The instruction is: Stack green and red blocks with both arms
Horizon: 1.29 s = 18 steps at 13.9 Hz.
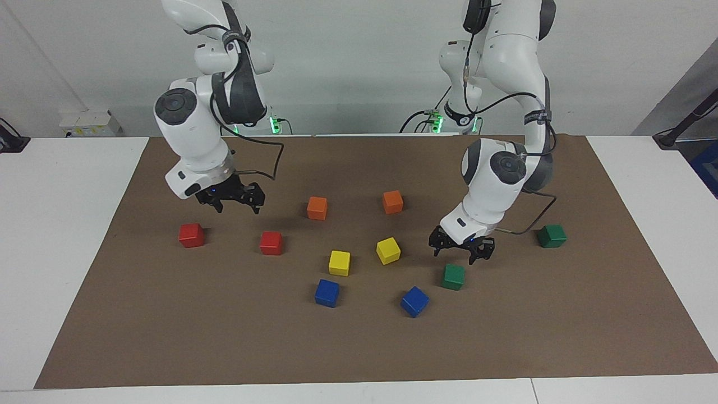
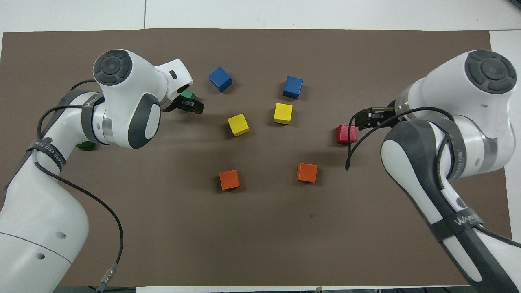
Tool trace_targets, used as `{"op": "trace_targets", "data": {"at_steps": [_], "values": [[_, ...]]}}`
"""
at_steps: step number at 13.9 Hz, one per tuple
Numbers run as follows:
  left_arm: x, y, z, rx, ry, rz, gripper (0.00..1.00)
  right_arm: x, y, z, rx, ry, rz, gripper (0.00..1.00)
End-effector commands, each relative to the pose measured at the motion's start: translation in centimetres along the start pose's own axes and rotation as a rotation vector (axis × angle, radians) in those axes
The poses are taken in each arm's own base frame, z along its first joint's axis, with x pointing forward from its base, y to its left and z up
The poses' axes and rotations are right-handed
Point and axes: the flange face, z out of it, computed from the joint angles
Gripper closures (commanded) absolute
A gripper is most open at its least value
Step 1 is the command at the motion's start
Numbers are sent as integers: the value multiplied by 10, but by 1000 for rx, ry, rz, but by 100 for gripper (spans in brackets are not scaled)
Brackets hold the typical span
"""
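Two red blocks lie apart toward the right arm's end of the mat, one (image 1: 191, 235) near the mat's end and one (image 1: 271, 243) (image 2: 346, 134) closer to the middle. My right gripper (image 1: 235, 198) (image 2: 368, 119) hangs open and empty over the mat between them. A green block (image 1: 452, 276) (image 2: 188, 95) sits beside a blue cube. My left gripper (image 1: 461, 248) (image 2: 190, 104) hovers open just above it, not touching. The other green block (image 1: 552, 235) (image 2: 84, 144) rests alone near the left arm's end, mostly hidden by the arm in the overhead view.
On the brown mat (image 1: 359, 348) the middle holds two orange cubes (image 1: 317, 207) (image 1: 392, 202), two yellow cubes (image 1: 339, 262) (image 1: 388, 250) and two blue cubes (image 1: 326, 293) (image 1: 414, 301). White table surrounds the mat.
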Motion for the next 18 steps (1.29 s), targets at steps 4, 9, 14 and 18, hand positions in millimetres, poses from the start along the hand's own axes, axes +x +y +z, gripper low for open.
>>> {"op": "trace_targets", "data": {"at_steps": [4, 9, 14, 18], "values": [[18, -1, 13, 46, 22, 32, 0, 14, -36, 41, -57, 44, -100, 0], [17, -9, 35, 60, 76, 30, 0, 6, -17, 74, -50, 47, -75, 0], [16, -11, 52, 79, 70, 40, 12, -7, -12, 105, -29, 51, -47, 0], [13, -16, 52, 86, 41, 35, 100, -8, -18, 112, -13, 56, -33, 0]]}}
